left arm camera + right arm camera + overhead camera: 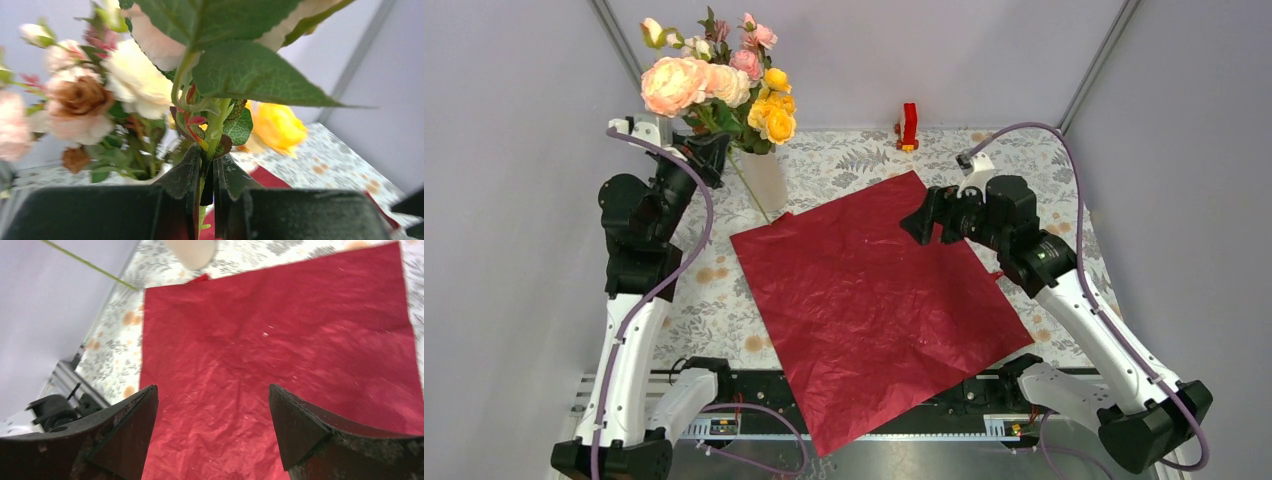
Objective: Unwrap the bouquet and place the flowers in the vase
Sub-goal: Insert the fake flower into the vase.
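The flowers point(719, 88), pink, peach and yellow on green stems, stand in a bunch over the cream vase point(764, 180) at the back left. My left gripper point(708, 156) is shut on one flower's green stem point(216, 131) just under the bloom point(277, 127). One thin stem point(751, 190) runs down outside the vase. The bouquet's dark red wrapping paper point(874, 300) lies unfolded flat on the table, apart from the flowers. My right gripper point(924, 216) hovers over the paper's point(280, 340) far right part, open, with nothing between its fingers point(292, 422).
A small red and yellow toy block point(908, 127) stands at the back edge of the floral tablecloth point(1024, 165). The vase's base point(192, 252) and the held green stem point(90, 265) show at the top of the right wrist view. Grey walls enclose the table.
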